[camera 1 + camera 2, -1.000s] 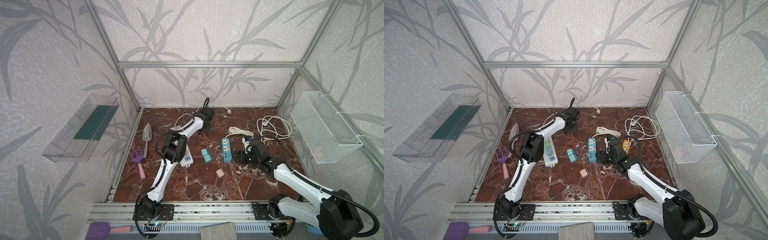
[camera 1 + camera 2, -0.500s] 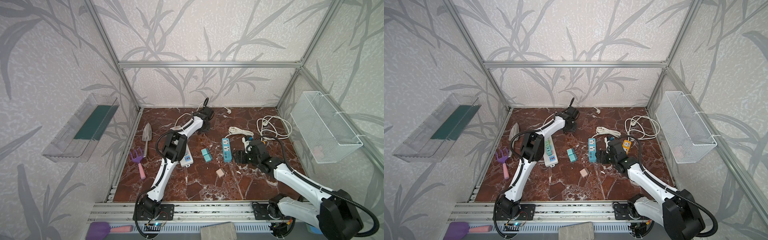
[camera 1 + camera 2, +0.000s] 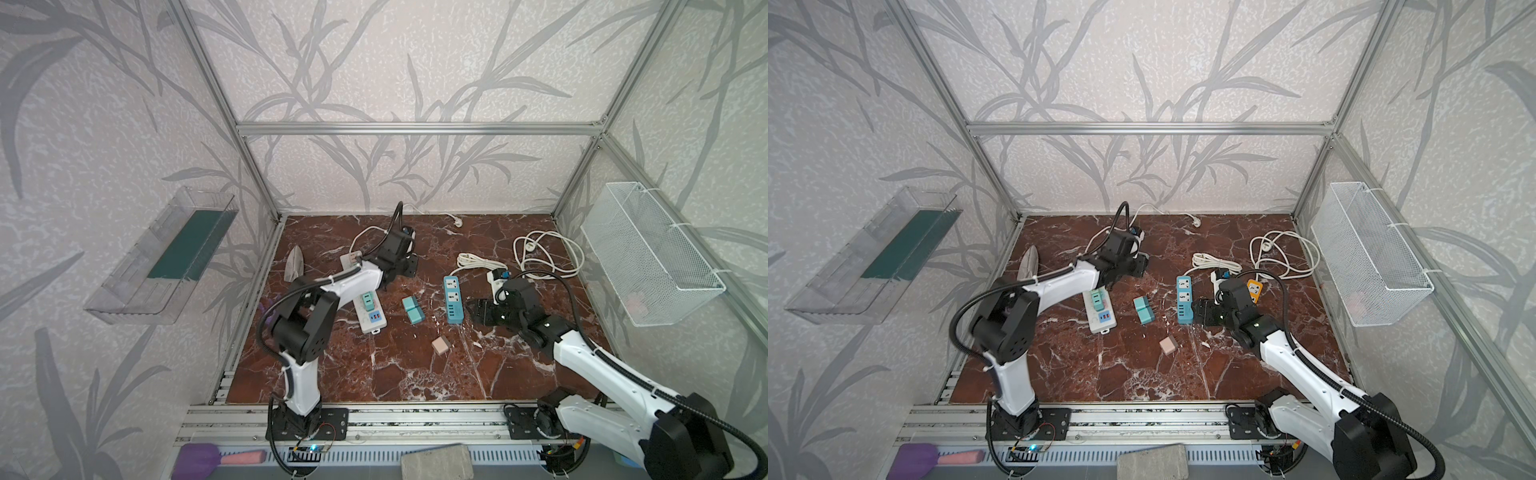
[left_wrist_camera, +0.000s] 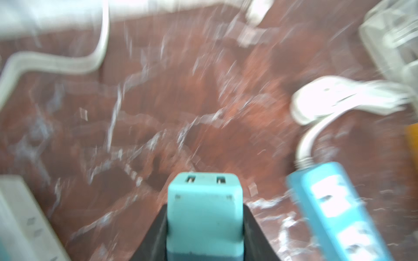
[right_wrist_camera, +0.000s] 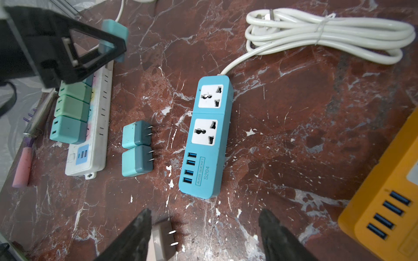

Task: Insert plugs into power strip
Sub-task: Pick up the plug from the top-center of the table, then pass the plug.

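Jaws, left gripper (image 4: 204, 228): clamped on one teal plug (image 4: 204, 210), near white power strip (image 5: 101, 108), which carries at least four seated plugs (image 5: 72, 108). Two loose teal plugs (image 5: 135, 149) lie between it and blue power strip (image 5: 208, 135). Jaws, right gripper (image 5: 203, 228): wide apart, empty; pale pink plug (image 5: 161, 241) near one finger.

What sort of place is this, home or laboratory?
Probably a robot test cell: an aluminium frame holds wallpapered panels, and the left arm and right arm stand on a front rail.
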Tool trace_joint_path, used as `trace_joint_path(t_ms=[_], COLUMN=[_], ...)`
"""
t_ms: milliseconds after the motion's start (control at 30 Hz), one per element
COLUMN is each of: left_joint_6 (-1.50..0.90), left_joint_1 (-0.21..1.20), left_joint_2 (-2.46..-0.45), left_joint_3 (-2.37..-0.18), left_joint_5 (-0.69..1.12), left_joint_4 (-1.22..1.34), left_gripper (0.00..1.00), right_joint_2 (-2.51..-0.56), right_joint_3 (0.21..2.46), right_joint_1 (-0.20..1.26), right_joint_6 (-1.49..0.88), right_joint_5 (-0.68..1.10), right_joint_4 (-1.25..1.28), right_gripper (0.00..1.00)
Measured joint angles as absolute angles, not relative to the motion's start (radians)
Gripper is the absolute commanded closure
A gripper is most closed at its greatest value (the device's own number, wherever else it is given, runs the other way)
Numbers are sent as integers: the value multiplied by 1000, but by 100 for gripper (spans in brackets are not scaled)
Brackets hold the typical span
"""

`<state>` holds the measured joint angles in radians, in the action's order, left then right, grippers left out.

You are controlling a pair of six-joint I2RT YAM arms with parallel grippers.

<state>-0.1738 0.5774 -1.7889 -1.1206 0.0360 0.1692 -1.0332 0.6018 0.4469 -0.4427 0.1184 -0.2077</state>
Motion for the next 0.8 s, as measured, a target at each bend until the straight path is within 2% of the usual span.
trace_joint_path(t_ms=[133, 167, 267, 333, 400, 433, 600, 800], left_joint_6=[-82, -46, 43, 73, 89, 99, 146, 204], left_joint_1=[689, 724, 817, 862, 874, 874, 871, 887], left_joint_2=[-1736, -1751, -1795, -1806, -1806, -1806, -1796, -1796], left_joint_3=[-817, -768, -671, -635, -621, -621, -621, -621], left_joint_5=[27, 23, 14, 18, 29, 34, 84, 126], left_joint_4=[712, 809, 1022, 1121, 1192, 1220, 1250, 1230], left_gripper=[100, 100, 100, 100, 100, 100, 100, 100], right_joint_2=[-987, -968, -900, -865, -849, -848, -876, -958], right_joint_3=[637, 647, 675, 701, 731, 747, 782, 827], right_joint_1=[449, 451, 453, 457, 465, 470, 483, 488], right_joint_6=[-433, -429, -412, -401, -389, -384, -362, -354], right_joint_5=[133, 136, 152, 162, 169, 173, 194, 239], right_joint_4=[-279, -303, -367, -405, -443, -461, -509, -511], right_gripper=[38, 44, 73, 84, 84, 81, 51, 49])
